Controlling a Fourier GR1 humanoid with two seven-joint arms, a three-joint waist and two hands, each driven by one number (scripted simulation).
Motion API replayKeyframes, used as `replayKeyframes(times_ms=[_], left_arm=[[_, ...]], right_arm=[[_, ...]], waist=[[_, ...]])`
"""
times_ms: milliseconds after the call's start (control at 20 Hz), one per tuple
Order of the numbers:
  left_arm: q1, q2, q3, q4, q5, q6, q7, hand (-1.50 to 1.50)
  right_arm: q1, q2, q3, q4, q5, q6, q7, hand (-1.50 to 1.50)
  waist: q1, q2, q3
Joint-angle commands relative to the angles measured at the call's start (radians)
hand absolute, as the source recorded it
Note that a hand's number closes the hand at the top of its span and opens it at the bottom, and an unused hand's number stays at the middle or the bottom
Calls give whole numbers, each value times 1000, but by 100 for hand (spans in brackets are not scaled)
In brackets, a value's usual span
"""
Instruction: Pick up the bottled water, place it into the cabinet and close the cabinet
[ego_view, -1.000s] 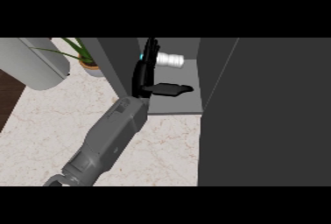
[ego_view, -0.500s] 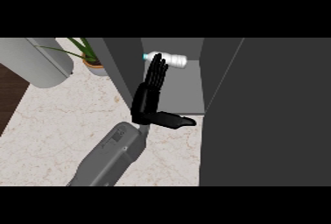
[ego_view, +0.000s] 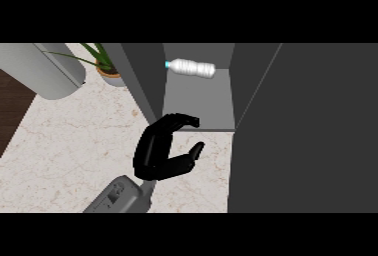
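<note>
In cabinet (ego_view: 198, 107): bottled water (ego_view: 192, 67) released | hand (ego_view: 159, 155) withdrawn, empty

Counter (ego_view: 66, 150): pale stone look, marbled with fine tan veins, smooth, low sheen. Cabinet (ego_view: 310, 125): dark grey panels, flat and matt; inner shelf a lighter grey, same dull finish. Bottle (ego_view: 192, 68): clear plastic, ribbed sides, slightly glossy, pale blue cap. My hand (ego_view: 156, 155): black, smooth, faint sheen like moulded plastic; my forearm (ego_view: 118, 197) is grey, matt, hard-shelled. Grey cylinder (ego_view: 44, 70) at far left: smooth, satin. Plant pot (ego_view: 111, 77): pale grey with an orange rim, matt. Floor (ego_view: 13, 110): dark brown wood look.
</note>
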Motion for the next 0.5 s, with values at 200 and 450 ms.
replayKeyframes(times_ms=[200,450], left_arm=[[225,163,8,-257,17,-18,28,-150],[354,230,67,-332,35,-28,-35,-150]], right_arm=[[55,-137,30,-185,75,129,21,150],[99,-162,83,-256,184,183,-51,150]], waist=[[-2,-2,0],[-21,-9,-1]])
